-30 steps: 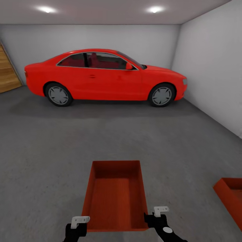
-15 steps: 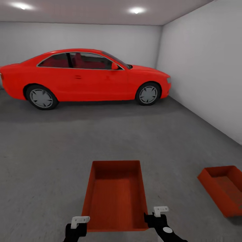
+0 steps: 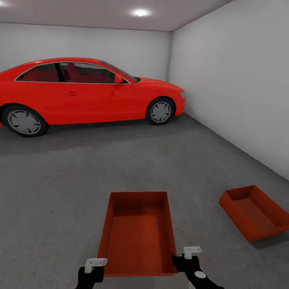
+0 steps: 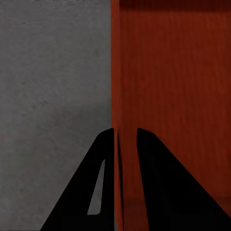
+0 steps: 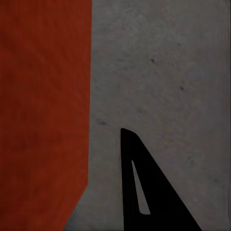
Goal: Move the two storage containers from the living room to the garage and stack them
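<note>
Storage containers: two of them on show in the head view, both orange-red and open-topped. The first container [image 3: 137,235] sits dead centre low in the picture, carried between the two arms, its long side running away from the robot, its inside bare. The second container [image 3: 253,211] lies on the dark grey concrete floor [image 3: 100,168] off to the right, turned at an angle, near the pale side wall [image 3: 237,84] and well apart from the carried one. Beyond, one red car [image 3: 86,94] stands side-on against the far wall, two wheels showing, and one round ceiling light [image 3: 140,12] glows overhead. Down at the bottom edge, the left pincer [image 3: 93,268] is at the near left corner of the carried container and the right pincer [image 3: 192,258] is at its near right corner.

Over to the left wrist view: the left pincer [image 4: 126,144] has two dark fingers, one on each side of the thin orange-red wall of the container [image 4: 173,86], pinched narrow on that wall. Grey floor [image 4: 53,77] runs alongside.

Now the right wrist view: one dark finger [image 5: 144,187] shows over the grey floor [image 5: 163,72], and the container's orange-red side [image 5: 43,106] is just beside it with a strip of floor between. The other finger is hidden, so whether the right pincer truly grips the wall I cannot tell.
</note>
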Robot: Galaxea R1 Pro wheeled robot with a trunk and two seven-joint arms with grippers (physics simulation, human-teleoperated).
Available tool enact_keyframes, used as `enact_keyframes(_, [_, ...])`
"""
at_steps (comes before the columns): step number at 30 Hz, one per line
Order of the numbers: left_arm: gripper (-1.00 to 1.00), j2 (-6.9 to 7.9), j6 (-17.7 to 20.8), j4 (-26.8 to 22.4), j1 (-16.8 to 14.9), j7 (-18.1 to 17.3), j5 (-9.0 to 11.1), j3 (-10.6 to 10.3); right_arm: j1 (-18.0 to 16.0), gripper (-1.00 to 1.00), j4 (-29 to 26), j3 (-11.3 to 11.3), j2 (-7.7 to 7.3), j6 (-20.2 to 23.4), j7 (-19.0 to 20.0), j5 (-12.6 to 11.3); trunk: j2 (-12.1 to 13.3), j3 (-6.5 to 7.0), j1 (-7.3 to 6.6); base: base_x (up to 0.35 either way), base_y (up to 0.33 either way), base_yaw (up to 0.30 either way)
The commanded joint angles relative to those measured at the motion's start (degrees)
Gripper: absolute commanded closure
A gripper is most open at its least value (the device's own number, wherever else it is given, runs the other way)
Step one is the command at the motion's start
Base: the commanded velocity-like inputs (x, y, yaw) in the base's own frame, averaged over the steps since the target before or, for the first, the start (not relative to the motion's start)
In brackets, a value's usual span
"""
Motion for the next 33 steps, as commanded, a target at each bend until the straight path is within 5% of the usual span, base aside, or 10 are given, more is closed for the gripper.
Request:
enact_keyframes(1, [1.0,0.05,-0.1,0.0,0.0,0.5,0.7,0.9,-0.1,1.0,0.1,-0.4,-0.94,-0.2,-0.7,0.0,0.0,-0.04,0.0,0.043,0.0,-0.216])
enact_keyframes(24, [1.0,0.05,-0.1,0.0,0.0,0.5,0.7,0.9,-0.1,1.0,0.1,-0.4,-0.92,-0.2,-0.7,0.0,0.0,-0.04,0.0,0.311,0.0,-0.018])
enact_keyframes(33, [1.0,0.05,-0.1,0.0,0.0,0.5,0.7,0.9,-0.1,1.0,0.1,-0.4,-0.94,-0.2,-0.7,0.0,0.0,-0.04,0.0,0.064,0.0,-0.154])
